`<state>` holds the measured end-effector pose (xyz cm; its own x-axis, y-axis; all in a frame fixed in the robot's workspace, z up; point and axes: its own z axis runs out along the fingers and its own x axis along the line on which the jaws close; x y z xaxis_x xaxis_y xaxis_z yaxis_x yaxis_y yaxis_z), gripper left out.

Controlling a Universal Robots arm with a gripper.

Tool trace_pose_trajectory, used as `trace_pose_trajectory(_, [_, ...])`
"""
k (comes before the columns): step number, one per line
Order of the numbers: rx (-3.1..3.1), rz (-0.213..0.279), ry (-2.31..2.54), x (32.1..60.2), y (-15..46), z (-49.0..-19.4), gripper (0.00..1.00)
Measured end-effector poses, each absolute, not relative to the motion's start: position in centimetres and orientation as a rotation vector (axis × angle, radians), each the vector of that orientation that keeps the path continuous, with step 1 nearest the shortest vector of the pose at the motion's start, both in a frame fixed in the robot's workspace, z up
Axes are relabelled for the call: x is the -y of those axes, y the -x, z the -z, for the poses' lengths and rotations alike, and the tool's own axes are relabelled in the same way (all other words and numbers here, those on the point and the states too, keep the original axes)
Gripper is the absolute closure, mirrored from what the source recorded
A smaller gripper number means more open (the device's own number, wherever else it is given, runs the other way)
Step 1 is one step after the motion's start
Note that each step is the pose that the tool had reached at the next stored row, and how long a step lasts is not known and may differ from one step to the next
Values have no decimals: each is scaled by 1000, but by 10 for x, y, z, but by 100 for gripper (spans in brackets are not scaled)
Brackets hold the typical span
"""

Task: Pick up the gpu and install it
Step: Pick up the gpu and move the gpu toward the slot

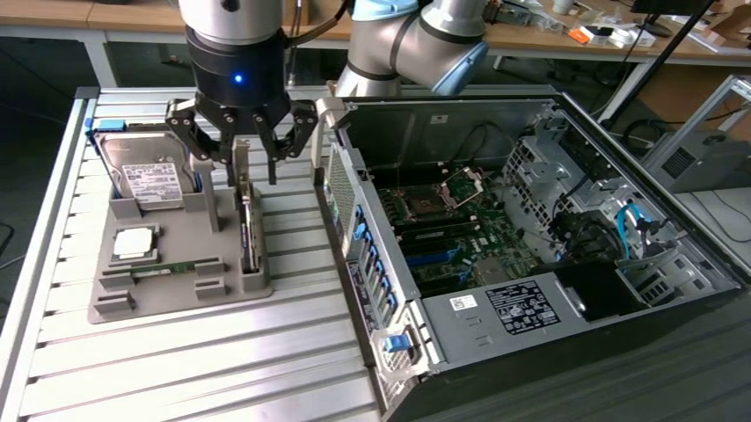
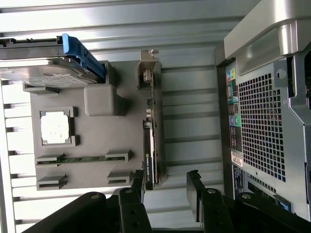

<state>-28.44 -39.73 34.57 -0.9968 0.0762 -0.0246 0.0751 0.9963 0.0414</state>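
Upper left of exterior view: claw spread wide, grasping nothing, straddles gpu; gpu stands edge-up in gray holder slot, thin edge offered for pinch. Open PC case alongside, motherboard up.

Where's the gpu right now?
Exterior view's left: the gpu stands edge-on in the grey holder, between the hard drive and the open PC case, with the open hand hovering over one end.

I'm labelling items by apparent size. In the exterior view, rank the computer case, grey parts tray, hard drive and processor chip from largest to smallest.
1. computer case
2. grey parts tray
3. hard drive
4. processor chip
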Motion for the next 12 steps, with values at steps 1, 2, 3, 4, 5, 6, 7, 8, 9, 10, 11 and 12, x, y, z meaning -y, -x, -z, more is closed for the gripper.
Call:
trace_pose_trajectory(1, [-3113, -63, -118, 397, 285, -346, 52])
trace_pose_trajectory(2, [-3113, -63, -118, 397, 285, -345, 52])
trace_pose_trajectory(3, [-3113, -63, -118, 397, 285, -345, 52])
trace_pose_trajectory(4, [-3112, -63, -118, 397, 285, -344, 52])
trace_pose_trajectory(5, [-3112, -63, -118, 397, 285, -344, 52])
trace_pose_trajectory(6, [-3113, -63, -118, 397, 286, -344, 52])
trace_pose_trajectory(7, [-3112, -63, -118, 397, 286, -344, 52])
trace_pose_trajectory(8, [-3112, -63, -118, 397, 286, -344, 52])
trace_pose_trajectory(9, [-3112, -63, -118, 397, 286, -344, 52])
trace_pose_trajectory(10, [-3112, -63, -118, 397, 286, -343, 52])
trace_pose_trajectory(11, [-3112, -63, -118, 397, 286, -343, 52])
trace_pose_trajectory(12, [-3112, -63, -118, 397, 286, -343, 52])
